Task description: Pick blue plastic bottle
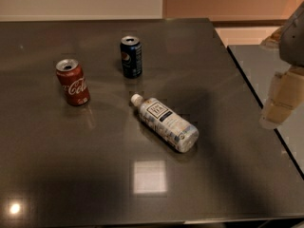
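The blue plastic bottle (165, 123) lies on its side near the middle of the dark table (95, 175). It is clear, with a small white cap pointing to the far left and a white and pale-blue label with a dark square logo. My gripper (274, 115) hangs at the right edge of the view, beyond the table's right edge. It is well to the right of the bottle, apart from it, and holds nothing that I can see.
A dark blue Pepsi can (131, 56) stands upright behind the bottle. A red Coca-Cola can (73, 82) stands upright to the left. A second grey surface (259, 65) lies past the table's right edge, under the gripper.
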`<action>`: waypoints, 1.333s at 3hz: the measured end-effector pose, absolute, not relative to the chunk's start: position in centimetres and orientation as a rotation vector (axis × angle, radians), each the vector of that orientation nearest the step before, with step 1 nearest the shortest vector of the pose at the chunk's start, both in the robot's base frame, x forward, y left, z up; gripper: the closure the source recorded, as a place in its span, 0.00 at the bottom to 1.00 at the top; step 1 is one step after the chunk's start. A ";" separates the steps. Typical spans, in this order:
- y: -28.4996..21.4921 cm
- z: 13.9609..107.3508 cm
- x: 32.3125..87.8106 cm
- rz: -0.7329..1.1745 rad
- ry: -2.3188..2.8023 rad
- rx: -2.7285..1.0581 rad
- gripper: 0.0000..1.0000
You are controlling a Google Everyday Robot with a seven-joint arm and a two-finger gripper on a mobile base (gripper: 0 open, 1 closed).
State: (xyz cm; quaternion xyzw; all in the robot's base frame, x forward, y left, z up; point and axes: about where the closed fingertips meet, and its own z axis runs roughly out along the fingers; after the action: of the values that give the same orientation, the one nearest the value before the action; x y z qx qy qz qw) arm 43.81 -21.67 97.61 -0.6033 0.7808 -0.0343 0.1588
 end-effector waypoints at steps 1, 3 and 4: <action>-21.7 97.6 43.8 -0.098 2.232 -1.725 0.00; -19.4 96.5 44.0 -0.018 2.284 -1.724 0.00; -16.8 95.3 43.8 0.036 2.348 -1.689 0.00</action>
State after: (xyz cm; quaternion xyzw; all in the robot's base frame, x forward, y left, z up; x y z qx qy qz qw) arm 43.75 -16.78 95.25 -0.5794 0.8054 0.0124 0.1240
